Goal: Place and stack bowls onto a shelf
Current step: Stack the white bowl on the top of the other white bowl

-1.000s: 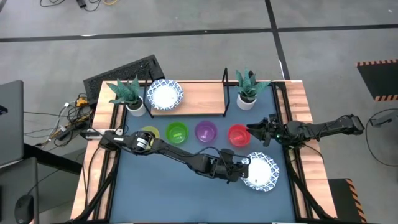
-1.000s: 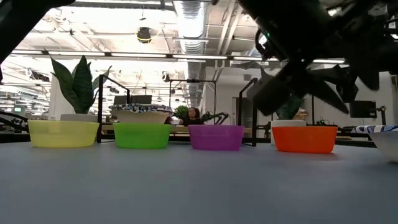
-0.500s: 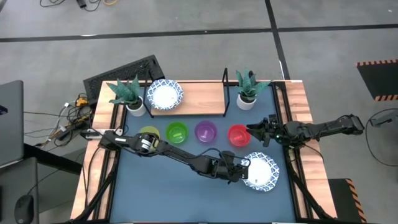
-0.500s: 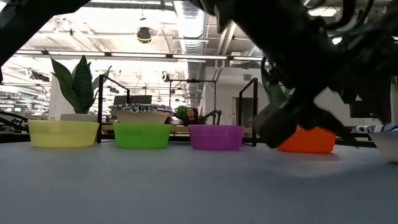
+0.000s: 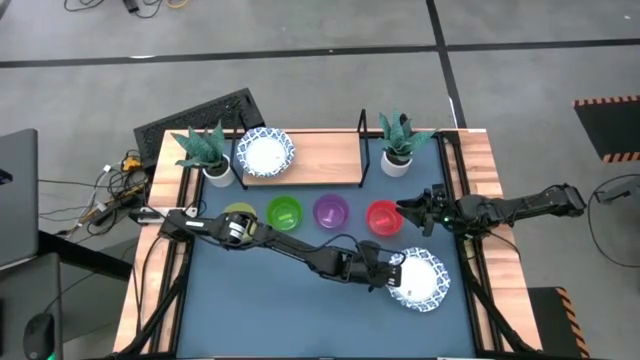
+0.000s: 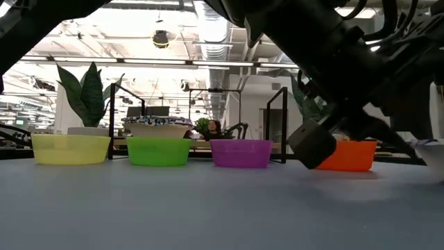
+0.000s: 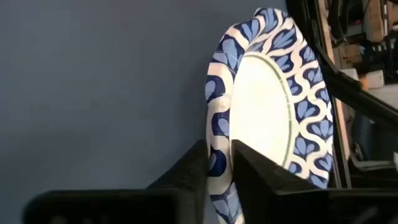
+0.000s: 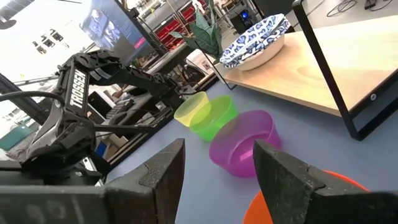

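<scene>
A white bowl with a blue-patterned rim (image 5: 422,280) sits at the table's near right. My left gripper (image 5: 397,272) is shut on its left rim. Another patterned bowl (image 5: 265,152) rests on the light-wood shelf (image 5: 320,165) at the far edge. In front of the shelf stand the yellow (image 5: 238,215), green (image 5: 284,213), purple (image 5: 331,211) and red (image 5: 383,216) bowls in a row. My right gripper (image 5: 415,212) waits open just right of the red bowl, touching nothing. My left gripper pinches the patterned bowl's rim (image 7: 217,155) on the side toward the table's left, one finger (image 7: 261,177) inside the bowl and the other outside. The fingers come from the table's left, slanting down. The bowl still rests on the tabletop.
Two potted plants (image 5: 205,150) (image 5: 400,140) stand at the shelf's two ends. The shelf's black frame posts (image 5: 362,135) rise beside the right plant. Blue tabletop (image 5: 270,300) lies bare at the near left.
My left gripper has sunk toward the patterned bowl's left rim and shut on it. The bowl has barely shifted.
</scene>
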